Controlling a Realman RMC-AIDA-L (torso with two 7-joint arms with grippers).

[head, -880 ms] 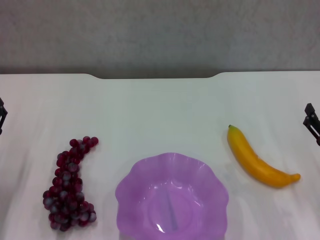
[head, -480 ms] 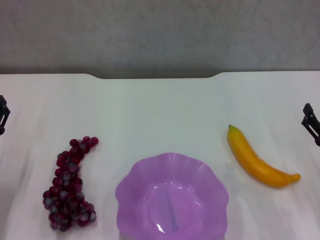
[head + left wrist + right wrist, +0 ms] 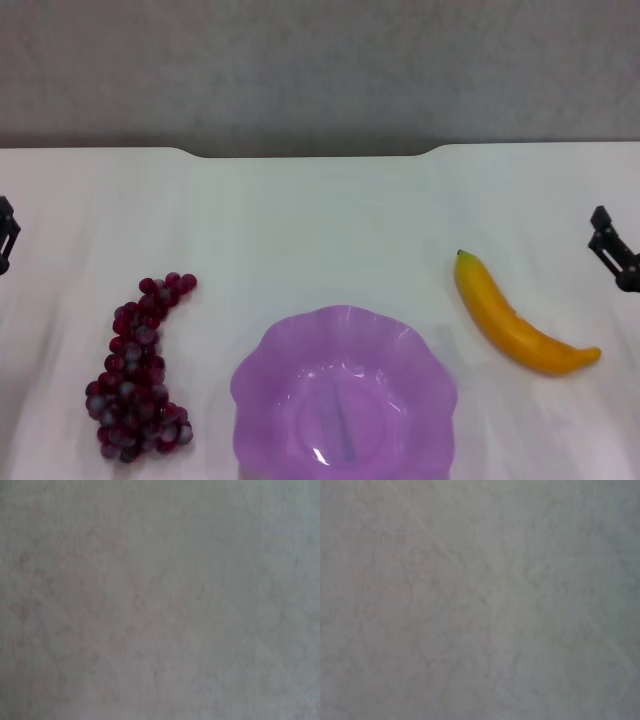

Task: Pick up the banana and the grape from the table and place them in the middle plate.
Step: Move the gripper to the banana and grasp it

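The banana [image 3: 515, 318] lies on the white table [image 3: 320, 220] at the right, its green stem tip toward the far side. The grape bunch [image 3: 138, 365] lies at the left near the front. The purple scalloped middle plate [image 3: 345, 395] stands between them at the front and holds nothing. My right gripper [image 3: 612, 250] shows at the right edge, to the right of the banana and apart from it. My left gripper [image 3: 5, 233] shows at the left edge, beyond the grapes. Both wrist views show only the grey wall.
The table's far edge has a dark notch [image 3: 310, 152] in the middle, with a grey wall behind it.
My right gripper has moved a little leftward into view, toward the banana. My left gripper has shifted slightly. The fruit and the plate have not moved.
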